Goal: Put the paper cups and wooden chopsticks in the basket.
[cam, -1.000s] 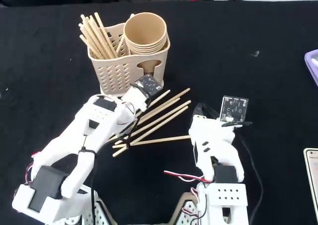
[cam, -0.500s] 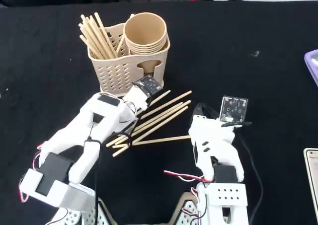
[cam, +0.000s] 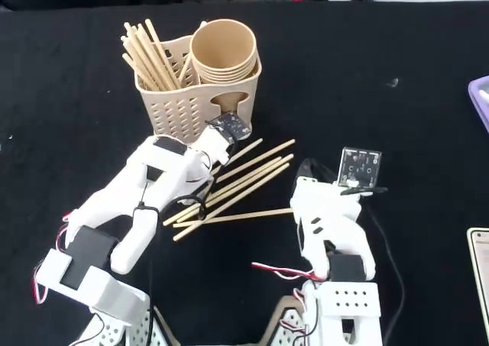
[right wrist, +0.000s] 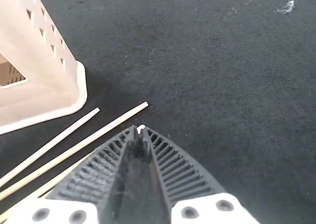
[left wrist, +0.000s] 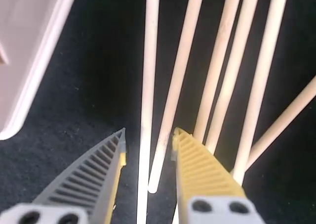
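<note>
A beige basket (cam: 182, 108) at the back holds a stack of paper cups (cam: 224, 50) and a bundle of wooden chopsticks (cam: 147, 56). Several loose chopsticks (cam: 244, 179) lie fanned on the black table in front of it. My left arm (cam: 164, 170) leans over their near ends. My left gripper (left wrist: 148, 136) is open and low, with two chopsticks (left wrist: 150, 85) between its fingers and the basket's foot (left wrist: 29, 56) close beside. My right gripper (right wrist: 138, 131) is shut and empty, by the far tips of two chopsticks (right wrist: 74, 139), a short way from the basket (right wrist: 34, 70).
A purple object (cam: 480, 95) and a white card (cam: 481, 260) sit at the table's right edge. Black cloth covers the whole table, with bare room to the right of the basket and behind my right arm (cam: 330, 218).
My left arm has dipped its wrist a little lower, and the loose chopsticks shifted slightly. The right arm has not moved.
</note>
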Tool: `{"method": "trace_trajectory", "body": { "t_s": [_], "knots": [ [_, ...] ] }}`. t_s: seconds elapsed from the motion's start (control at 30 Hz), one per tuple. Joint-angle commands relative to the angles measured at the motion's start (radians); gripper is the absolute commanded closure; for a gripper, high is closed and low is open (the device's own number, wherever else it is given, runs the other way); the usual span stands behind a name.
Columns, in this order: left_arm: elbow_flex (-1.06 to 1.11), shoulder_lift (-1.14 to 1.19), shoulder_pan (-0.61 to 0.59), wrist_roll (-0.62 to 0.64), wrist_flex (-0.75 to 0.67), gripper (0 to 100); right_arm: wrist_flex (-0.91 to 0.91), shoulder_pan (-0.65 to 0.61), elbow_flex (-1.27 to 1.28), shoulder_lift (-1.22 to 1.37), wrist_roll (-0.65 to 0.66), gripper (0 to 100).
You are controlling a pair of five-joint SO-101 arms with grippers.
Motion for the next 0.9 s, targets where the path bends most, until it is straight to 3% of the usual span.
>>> {"method": "trace_trajectory", "body": {
  "t_s": [0.0, 0.1, 0.2, 0.53, 0.87],
  "knots": [
    [-0.044, 0.006, 0.001, 0.002, 0.003, 84, -0.029, -0.028, -0.010, -0.025, -0.008, 97.9],
    [-0.041, 0.006, 0.007, 0.002, 0.034, 86, -0.029, -0.075, -0.002, -0.025, 0.057, 97.9],
    [-0.044, -0.006, 0.024, 0.002, 0.080, 98, -0.025, -0.092, -0.002, -0.025, 0.091, 97.9],
    [-0.048, -0.032, 0.031, -0.002, 0.132, 97, -0.029, -0.086, -0.002, -0.025, 0.089, 98.2],
    [-0.027, -0.427, 0.027, -0.003, 0.351, 97, -0.034, -0.034, -0.004, -0.025, 0.086, 98.3]
  ]
}}
